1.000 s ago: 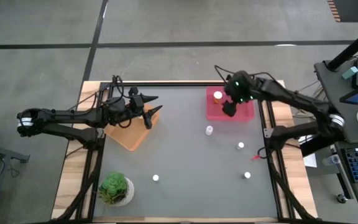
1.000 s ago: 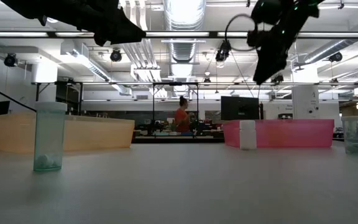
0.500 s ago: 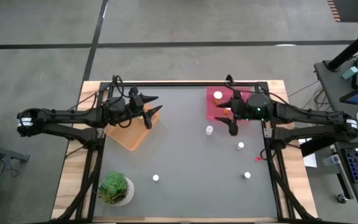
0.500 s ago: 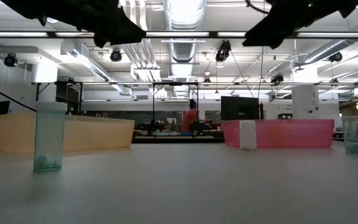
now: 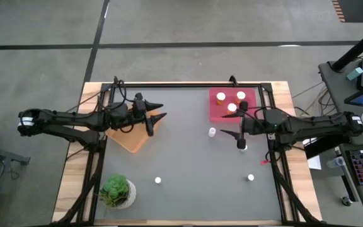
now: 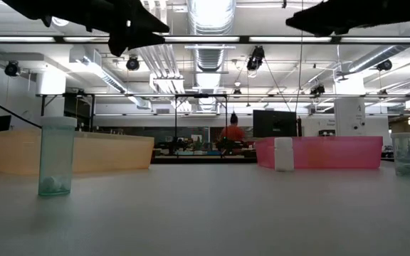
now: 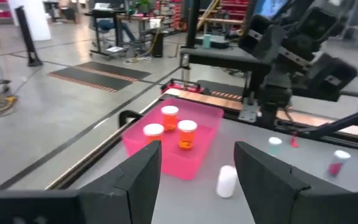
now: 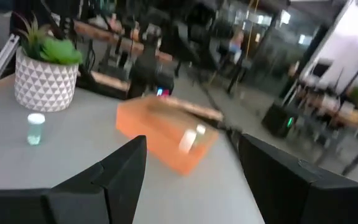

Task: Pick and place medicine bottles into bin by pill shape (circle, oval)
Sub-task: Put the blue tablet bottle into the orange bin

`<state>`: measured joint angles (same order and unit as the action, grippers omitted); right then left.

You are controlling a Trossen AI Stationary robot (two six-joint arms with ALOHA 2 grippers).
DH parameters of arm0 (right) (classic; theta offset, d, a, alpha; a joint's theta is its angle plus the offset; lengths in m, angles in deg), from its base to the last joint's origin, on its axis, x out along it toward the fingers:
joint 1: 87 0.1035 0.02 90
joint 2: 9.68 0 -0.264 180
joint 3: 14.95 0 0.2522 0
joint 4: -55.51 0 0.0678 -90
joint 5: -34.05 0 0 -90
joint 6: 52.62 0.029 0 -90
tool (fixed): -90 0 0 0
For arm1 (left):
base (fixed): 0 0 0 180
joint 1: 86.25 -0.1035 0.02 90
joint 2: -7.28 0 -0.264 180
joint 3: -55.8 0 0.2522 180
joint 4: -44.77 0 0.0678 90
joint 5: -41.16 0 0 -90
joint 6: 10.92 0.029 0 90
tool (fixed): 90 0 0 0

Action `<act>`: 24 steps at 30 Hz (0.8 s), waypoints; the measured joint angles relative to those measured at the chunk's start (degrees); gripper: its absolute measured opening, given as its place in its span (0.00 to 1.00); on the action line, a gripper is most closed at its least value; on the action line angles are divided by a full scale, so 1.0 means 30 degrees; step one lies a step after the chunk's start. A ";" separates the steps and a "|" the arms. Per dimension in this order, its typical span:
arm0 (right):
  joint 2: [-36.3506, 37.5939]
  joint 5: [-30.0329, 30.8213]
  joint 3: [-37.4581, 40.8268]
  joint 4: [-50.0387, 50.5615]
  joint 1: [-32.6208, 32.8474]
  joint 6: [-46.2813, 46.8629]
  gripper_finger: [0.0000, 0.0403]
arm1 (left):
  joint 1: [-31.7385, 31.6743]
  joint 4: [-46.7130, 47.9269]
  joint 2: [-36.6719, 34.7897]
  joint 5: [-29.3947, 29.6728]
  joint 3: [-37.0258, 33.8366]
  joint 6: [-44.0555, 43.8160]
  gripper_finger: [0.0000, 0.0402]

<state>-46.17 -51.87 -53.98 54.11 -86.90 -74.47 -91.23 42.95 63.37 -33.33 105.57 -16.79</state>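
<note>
The left gripper (image 5: 158, 114) hangs above the orange bin (image 5: 133, 134) near the table's (image 5: 188, 164) left edge, its two fingers spread apart with nothing between them; in the left wrist view the same gap shows only open air ahead of the fingers (image 7: 143, 171). The right gripper (image 5: 236, 128) is raised over the right half of the table, just in front of the pink bin (image 5: 217, 111), and its fingers also stand apart and empty, as the right wrist view confirms (image 8: 191, 180). Three orange bottles with white caps (image 5: 232, 107) stand inside the pink bin at the far right corner; the arm crosses the bin's near edge, so part of it is covered. A white bottle (image 5: 212, 132) stands on the table just in front of that bin. Another bottle (image 5: 244, 147) sits right at the base of the right gripper's near finger and is partly masked by it. Two more stand apart near the front edge, one toward the right (image 5: 251, 177) and one nearer the middle (image 5: 158, 180). The orange bin's contents are largely hidden beneath the left arm. From the low view both arms are cut off at the top, showing only dark shapes. The potted plant (image 5: 116, 190) sits at the front left corner.
</note>
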 joint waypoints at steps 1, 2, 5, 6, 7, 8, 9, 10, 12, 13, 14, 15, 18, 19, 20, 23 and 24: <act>0.0136 -0.0008 0.0218 -0.0584 0.0080 -0.0372 0.61 | 0.0208 -0.0191 0.0112 0.0000 -0.0002 -0.0151 0.47; 0.0272 -0.0186 0.0423 -0.1179 0.0127 -0.0751 0.61 | 0.0415 -0.0484 0.0281 -0.0007 -0.0022 -0.0396 0.47; 0.0767 -0.1514 0.0721 -0.2000 0.0137 -0.1524 0.61 | 0.1036 -0.2205 0.1173 -0.0007 0.0086 -0.0438 0.47; 0.0952 -0.2016 0.0753 -0.2062 0.0137 -0.1618 0.61 | 0.1217 -0.2527 0.1525 -0.0007 0.0204 -0.0438 0.47; 0.1146 -0.2459 0.0753 -0.2067 0.0137 -0.1689 0.61 | 0.1402 -0.2800 0.1933 -0.0007 0.0395 -0.0441 0.47; 0.1363 -0.2688 0.0761 -0.2060 0.0137 -0.1710 0.61 | 0.1553 -0.2980 0.2347 -0.0007 0.0690 -0.0438 0.47; 0.1570 -0.2937 0.0767 -0.2059 0.0137 -0.1752 0.61 | 0.1672 -0.3117 0.2688 -0.0007 0.0994 -0.0437 0.47; 0.1777 -0.3034 0.0774 -0.2068 0.0137 -0.1762 0.61 | 0.1765 -0.3137 0.2998 -0.0007 0.1331 -0.0438 0.47; 0.2204 -0.3349 0.0884 -0.2073 0.0137 -0.1750 0.61 | 0.1950 -0.2965 0.3699 -0.0011 0.2162 -0.0511 0.47; 0.2397 -0.3424 0.0966 -0.2057 0.0137 -0.1747 0.61 | 0.2044 -0.2588 0.4037 -0.0044 0.2630 -0.0798 0.47; 0.2564 -0.3466 0.1037 -0.2059 0.0137 -0.1748 0.61 | 0.2140 -0.1903 0.4351 -0.0087 0.3086 -0.1174 0.47; 0.2722 -0.3469 0.1124 -0.2068 0.0137 -0.1754 0.61 | 0.2251 -0.1046 0.4658 -0.0100 0.3614 -0.1694 0.47; 0.3330 -0.3360 0.1387 -0.2016 0.0130 -0.1891 0.61 | 0.2753 0.2991 0.5465 -0.0157 0.5434 -0.3766 0.47; 0.3545 -0.3360 0.1462 -0.2046 0.0130 -0.1976 0.61 | 0.2983 0.4569 0.5788 -0.0168 0.6109 -0.4613 0.47; 0.3747 -0.3360 0.1555 -0.2068 0.0130 -0.2054 0.61 | 0.3210 0.6275 0.6148 -0.0175 0.6852 -0.5543 0.47; 0.4301 -0.3334 0.1735 -0.2060 0.0130 -0.2094 0.61 | 0.3932 1.0973 0.7409 -0.0168 0.9033 -0.8745 0.47; 0.4481 -0.3316 0.1790 -0.2051 0.0130 -0.2120 0.61 | 0.4214 1.2294 0.7858 -0.0172 0.9743 -0.9669 0.47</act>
<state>-32.73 -61.82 -48.61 47.95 -86.51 -80.83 -78.59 79.83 86.95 -33.85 134.80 -45.80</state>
